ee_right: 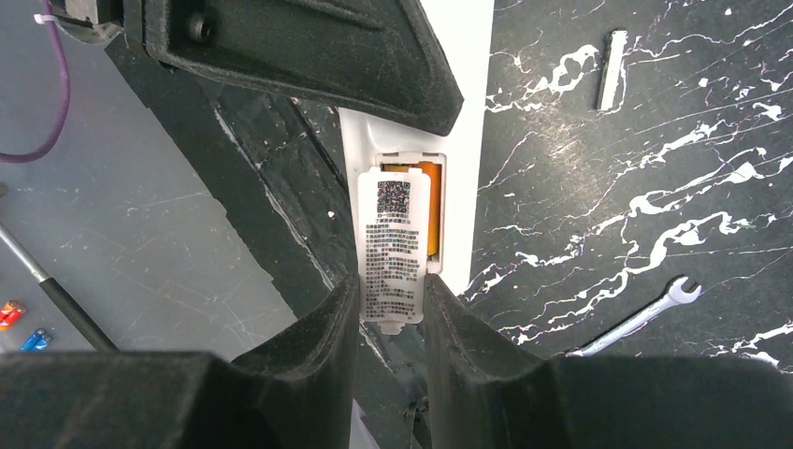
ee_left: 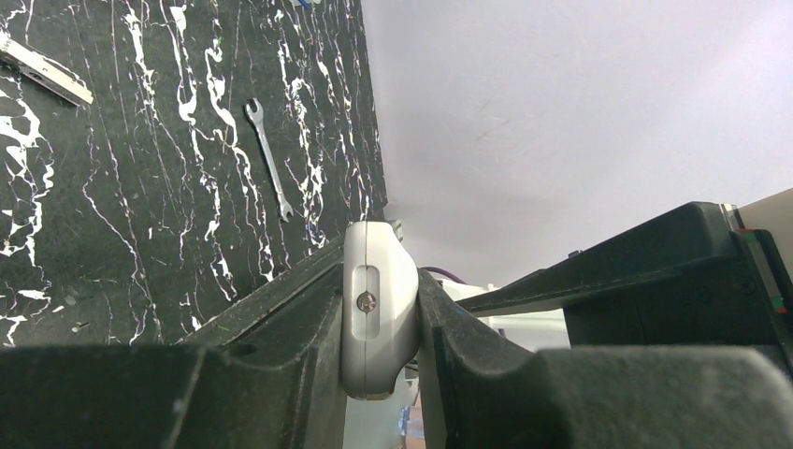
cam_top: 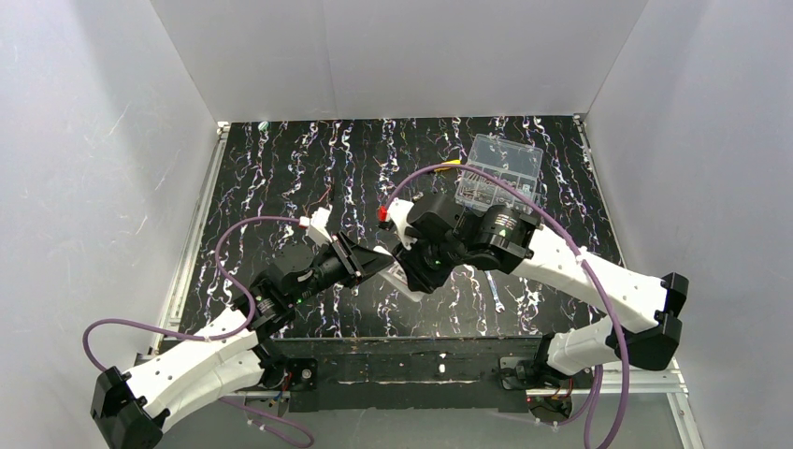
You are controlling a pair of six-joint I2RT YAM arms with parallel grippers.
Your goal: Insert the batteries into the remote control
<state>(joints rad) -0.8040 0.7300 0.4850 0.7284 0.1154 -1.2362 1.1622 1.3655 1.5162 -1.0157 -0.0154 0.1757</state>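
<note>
Left fingers [ee_left: 281,374] clamped shut on slim white rectangular remote control [ee_left: 379,318] above black marbled desk [ee_left: 140,187], right fingers [ee_right: 299,374] pinched white labelled battery cover [ee_right: 395,253] over orange cylindrical battery [ee_right: 428,206].

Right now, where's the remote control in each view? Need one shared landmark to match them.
Top external: remote control at centre, mostly hidden.
Left wrist: remote control bottom centre, end-on, clamped by left gripper.
Right wrist: remote control upper centre, back showing, right gripper pinching its labelled cover.
Shared landmark: small wrench.
</note>
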